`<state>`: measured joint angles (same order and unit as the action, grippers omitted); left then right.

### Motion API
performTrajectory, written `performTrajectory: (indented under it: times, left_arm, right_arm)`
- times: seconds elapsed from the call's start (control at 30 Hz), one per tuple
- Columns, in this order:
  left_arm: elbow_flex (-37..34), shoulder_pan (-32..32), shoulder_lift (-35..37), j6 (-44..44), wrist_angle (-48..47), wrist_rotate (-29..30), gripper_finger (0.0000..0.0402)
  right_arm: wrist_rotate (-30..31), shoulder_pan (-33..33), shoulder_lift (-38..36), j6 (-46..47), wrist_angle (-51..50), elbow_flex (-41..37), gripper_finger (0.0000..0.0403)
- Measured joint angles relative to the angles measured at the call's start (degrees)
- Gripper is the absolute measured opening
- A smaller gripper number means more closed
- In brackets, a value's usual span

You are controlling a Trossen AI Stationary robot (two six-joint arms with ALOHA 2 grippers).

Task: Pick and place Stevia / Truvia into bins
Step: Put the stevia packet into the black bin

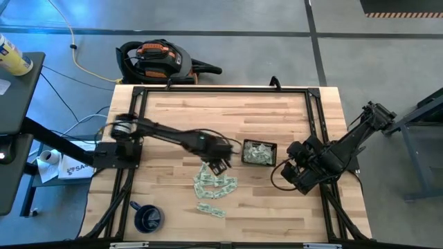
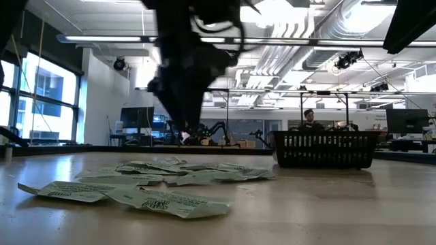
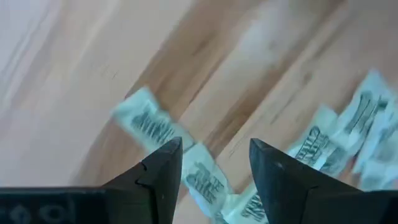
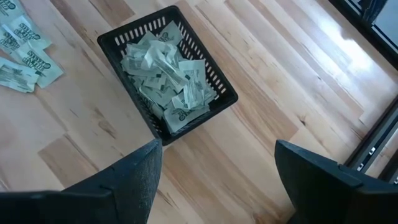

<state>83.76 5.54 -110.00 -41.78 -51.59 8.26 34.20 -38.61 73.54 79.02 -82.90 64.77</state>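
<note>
**Sachets and tray on the wooden table: current holdings**

Item 1. Stevia / Truvia sachets: small flat paper packets, pale green and white with dark print. A loose scatter lies mid-table, some overlapping, a few apart from the rest toward the near edge. A second lot sits heaped inside the black tray.

Item 2. Black tray: shallow, rectangular, slatted walls, standing just beside the scatter, between the two arms.

Item 3. Left gripper: above the edge of the scatter nearest the tray, fingers apart with nothing between them.

Item 4. Right gripper: off to the tray's other side, fingers spread wide, empty.

Item 5. Dark blue mug: near the table's front corner.

View notes. The right wrist view looks into the tray and shows its crumpled contents. The left wrist view shows print on single packets. The low view alone shows the tray's wall in profile and a person far behind.
</note>
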Motion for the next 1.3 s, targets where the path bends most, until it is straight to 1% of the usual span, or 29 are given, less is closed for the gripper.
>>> performTrajectory:
  times: [0.1,0.2,0.37,0.47,0.57,0.73,0.83,0.9,1.03,1.17,1.2,1.23,1.3]
  left_arm:
    - [-7.7,-0.3,5.2,-9.6,3.7,0.9,0.0219]
    - [-11.9,-1.3,6.3,-12.9,5.9,3.0,0.0225]
    - [-14.5,-4.2,4.6,-14.7,7.3,2.3,0.0246]
    - [-15.0,-5.6,3.1,-15.3,9.3,0.0,0.0261]
    - [-14.9,-6.1,1.6,-12.8,12.4,-3.0,0.0272]
    - [-14.7,-5.9,-0.4,-11.0,14.0,-3.4,0.0270]
    - [-14.7,-5.9,-0.5,-10.4,13.4,-2.4,0.0242]
    - [-14.8,-5.9,-0.6,-9.1,13.5,-1.0,0.0210]
    - [-14.0,-5.9,-0.5,-5.3,15.1,2.6,0.0124]
    - [-12.5,-5.9,-0.9,-1.9,15.2,4.4,0.0033]
    - [-11.8,-6.0,-1.0,-1.1,15.0,4.6,0.0022]
    - [-11.0,-6.0,-1.1,-0.2,14.9,4.5,0.0020]
    - [-9.1,-6.0,0.1,2.3,14.9,2.9,0.0026]
  right_arm:
    - [0.5,0.1,0.0,-0.6,-0.2,0.0,0.0300]
    - [1.3,0.7,0.0,-1.1,-0.3,0.0,0.0300]
    - [1.7,2.8,0.0,-1.9,-0.2,0.0,0.0300]
    - [1.6,3.4,0.0,-1.9,-0.1,0.0,0.0300]
    - [1.5,3.5,0.0,-1.9,0.1,0.0,0.0300]
    - [0.8,3.5,0.0,-1.8,0.6,0.0,0.0300]
    - [0.3,3.5,0.0,-1.5,0.7,0.0,0.0300]
    - [0.3,3.5,0.0,-1.5,0.8,0.0,0.0300]
    - [0.4,3.5,0.0,-1.5,1.2,0.0,0.0300]
    - [0.2,3.5,0.1,-3.4,6.1,0.0,0.0300]
    - [-0.2,3.5,0.4,-5.2,7.9,0.0,0.0300]
    - [-0.7,3.5,0.8,-7.0,9.5,0.0,0.0300]
    - [-1.6,3.5,2.2,-9.3,11.5,0.0,0.0300]
